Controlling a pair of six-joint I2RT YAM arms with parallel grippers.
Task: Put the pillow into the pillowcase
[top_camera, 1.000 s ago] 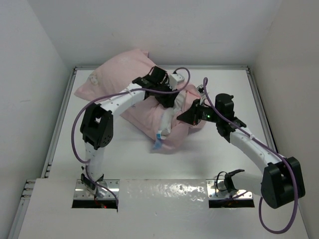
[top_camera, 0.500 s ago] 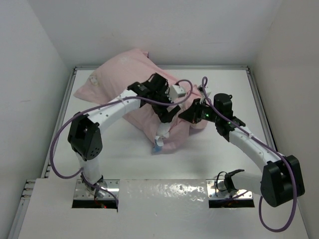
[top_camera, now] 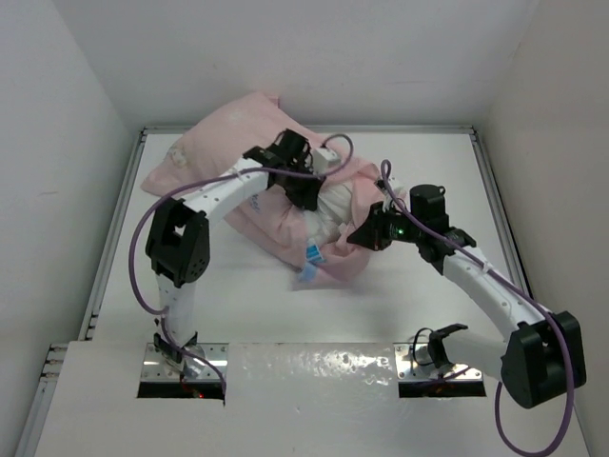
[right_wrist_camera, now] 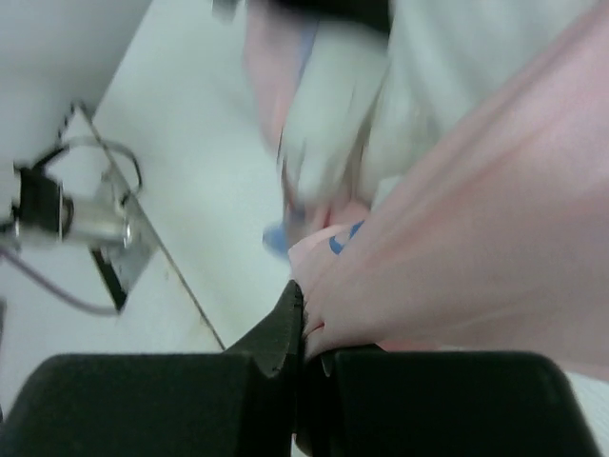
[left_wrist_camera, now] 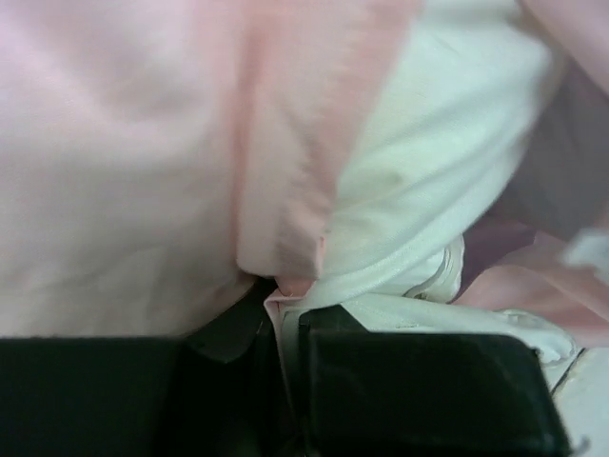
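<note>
The pink pillowcase lies bunched at the back left of the table, pale side out. The white pillow bulges out of its open end, with the blue tag hanging at the near edge. My left gripper sits at the top of the opening, shut on the pillowcase hem, and the white pillow presses against its right finger. My right gripper is at the opening's right side, shut on a fold of pillowcase. The pillow is blurred beyond it.
Raised rails run along the table's left edge and right edge, with white walls close behind and beside. Metal mounting plates hold the arm bases at the near edge. A purple cable loops off each arm.
My left gripper reached toward the opening, then drew back and shut on the hem. My right gripper pulled its fold slightly toward the near side. More white pillow shows.
</note>
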